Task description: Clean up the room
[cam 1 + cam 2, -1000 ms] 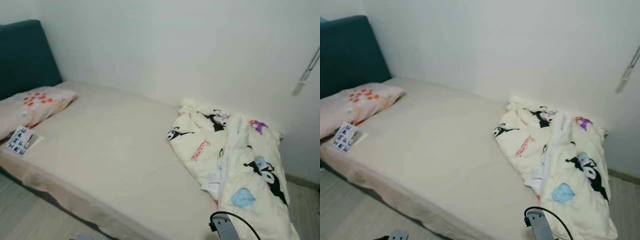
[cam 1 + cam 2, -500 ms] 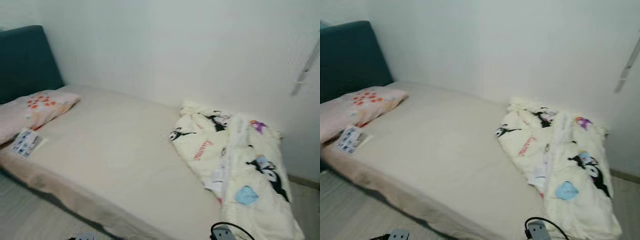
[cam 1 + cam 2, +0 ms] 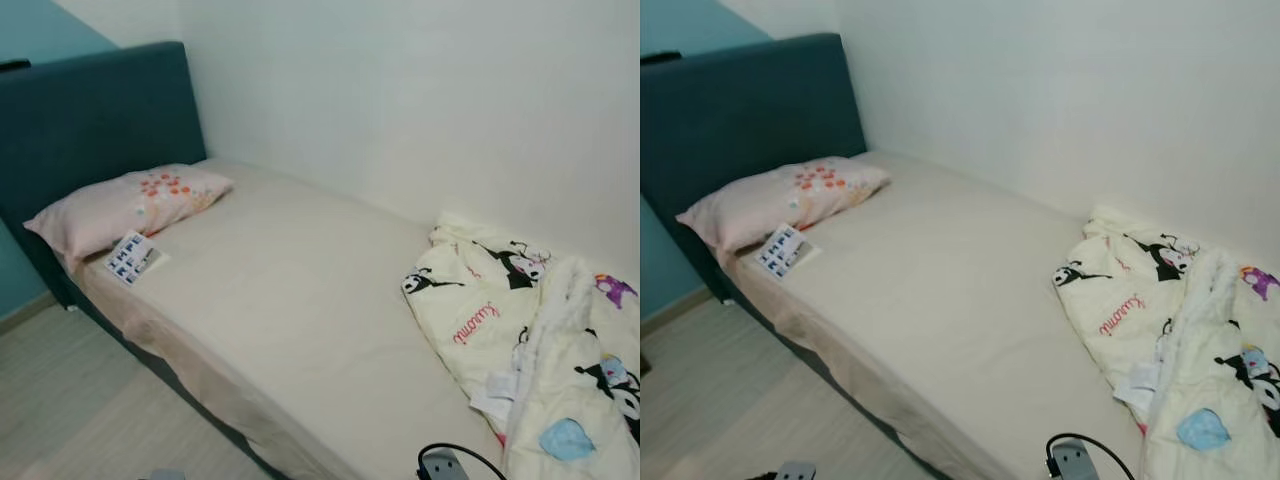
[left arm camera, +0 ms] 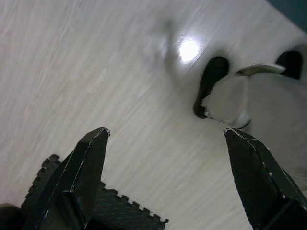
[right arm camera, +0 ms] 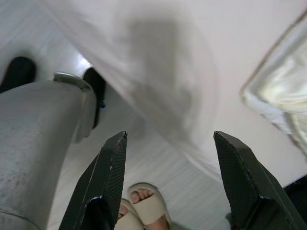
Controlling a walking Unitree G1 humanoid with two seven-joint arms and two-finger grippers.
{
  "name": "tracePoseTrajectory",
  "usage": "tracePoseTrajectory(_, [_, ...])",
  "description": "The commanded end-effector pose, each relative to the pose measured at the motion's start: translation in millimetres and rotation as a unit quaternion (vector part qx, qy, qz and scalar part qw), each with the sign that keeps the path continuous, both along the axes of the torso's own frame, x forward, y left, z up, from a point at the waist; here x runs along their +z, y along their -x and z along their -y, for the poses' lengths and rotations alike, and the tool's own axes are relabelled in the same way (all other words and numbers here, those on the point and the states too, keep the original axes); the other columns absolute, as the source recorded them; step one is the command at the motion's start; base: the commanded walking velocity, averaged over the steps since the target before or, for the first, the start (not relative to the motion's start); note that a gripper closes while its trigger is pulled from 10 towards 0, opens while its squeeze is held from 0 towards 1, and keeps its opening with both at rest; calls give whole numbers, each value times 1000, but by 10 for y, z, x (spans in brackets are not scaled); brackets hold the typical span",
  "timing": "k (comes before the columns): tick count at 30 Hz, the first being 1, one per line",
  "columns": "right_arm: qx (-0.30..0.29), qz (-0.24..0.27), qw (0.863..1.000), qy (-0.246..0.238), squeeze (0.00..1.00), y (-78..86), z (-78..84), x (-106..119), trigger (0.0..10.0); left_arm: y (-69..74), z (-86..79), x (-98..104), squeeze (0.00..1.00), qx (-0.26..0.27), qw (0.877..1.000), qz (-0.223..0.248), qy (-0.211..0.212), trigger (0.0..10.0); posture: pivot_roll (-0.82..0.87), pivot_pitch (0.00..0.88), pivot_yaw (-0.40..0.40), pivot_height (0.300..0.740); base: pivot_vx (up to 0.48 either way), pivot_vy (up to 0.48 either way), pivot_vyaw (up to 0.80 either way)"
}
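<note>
A single bed [image 3: 300, 330] with a beige sheet stands against the white wall. A crumpled cream blanket [image 3: 520, 330] with cartoon prints lies heaped at its foot end. At the head end, a pink pillow [image 3: 135, 205] with orange dots leans by the teal headboard [image 3: 95, 120]. A small printed packet [image 3: 133, 260] lies on the sheet in front of the pillow. My left gripper [image 4: 165, 143] hangs open over the pale wood floor. My right gripper [image 5: 170, 163] hangs open beside the bed's edge.
Pale wood floor [image 3: 70, 400] runs along the bed's near side. A dark foam mat [image 4: 120, 211] lies on the floor below the left gripper. A person's feet in beige slippers [image 5: 144, 203] stand behind me. My own silver leg [image 5: 33, 143] is close to the right gripper.
The camera has swung left: the bed, pillow and blanket sit further right in the picture, and more of the headboard and floor show. Nothing on the bed has moved.
</note>
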State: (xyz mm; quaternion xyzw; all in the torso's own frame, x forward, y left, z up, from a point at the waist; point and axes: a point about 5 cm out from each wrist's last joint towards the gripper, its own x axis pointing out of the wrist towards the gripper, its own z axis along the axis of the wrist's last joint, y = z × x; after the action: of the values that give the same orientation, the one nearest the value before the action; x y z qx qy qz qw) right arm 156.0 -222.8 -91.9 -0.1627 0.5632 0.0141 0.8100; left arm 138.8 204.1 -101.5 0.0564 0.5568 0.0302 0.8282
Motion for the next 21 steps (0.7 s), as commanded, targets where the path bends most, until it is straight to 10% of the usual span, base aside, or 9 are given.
tracePoseTrajectory(1, [-1,-2,1000,3,0,-15,7,7,10000,22,-1,-8,0,0,1000,-7,-2,10000,-54,0,-31,717,0,0,0])
tracePoseTrajectory(21, [-1,-1,1000,0,0,-69,-56,16,10000,58,39,-27,0,6,1000,-19,5,10000,-54,0,-34,717,-79,0,0])
